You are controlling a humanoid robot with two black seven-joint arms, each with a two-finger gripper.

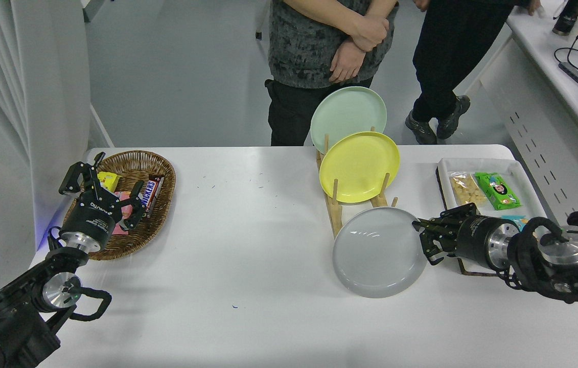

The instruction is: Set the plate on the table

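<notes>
- Worktop (248,266): white and bare in front of the wooden rack; treat this stretch as the landing spot, well apart from rack and tray.
- Right gripper (421,240): reaching in from the right edge, jaws pinching the right rim of the plate; keep that pinch firm until the whole underside rests flat, then spread the jaws and draw straight back to the right, away from the rim.
- Left gripper (102,197): parked at the lower left over the basket, jaws spread and holding nothing; leave as is.
- Plate (378,253): light grey, out of the rack, just in front of it and slightly tilted, near edge low toward the worktop; cannot tell whether that edge already touches. Lower the gripped side slowly and level it out; letting go early would likely drop the plate with a clatter or a slide.
- Rack (337,214): wooden, just behind the grey plate, carrying the yellow plate (360,166) and the green plate (347,115); keep the rim clear of the front pegs while lowering.
- Tray (516,168): white, with snacks, just behind the right arm; mind the wrist when backing out.
</notes>
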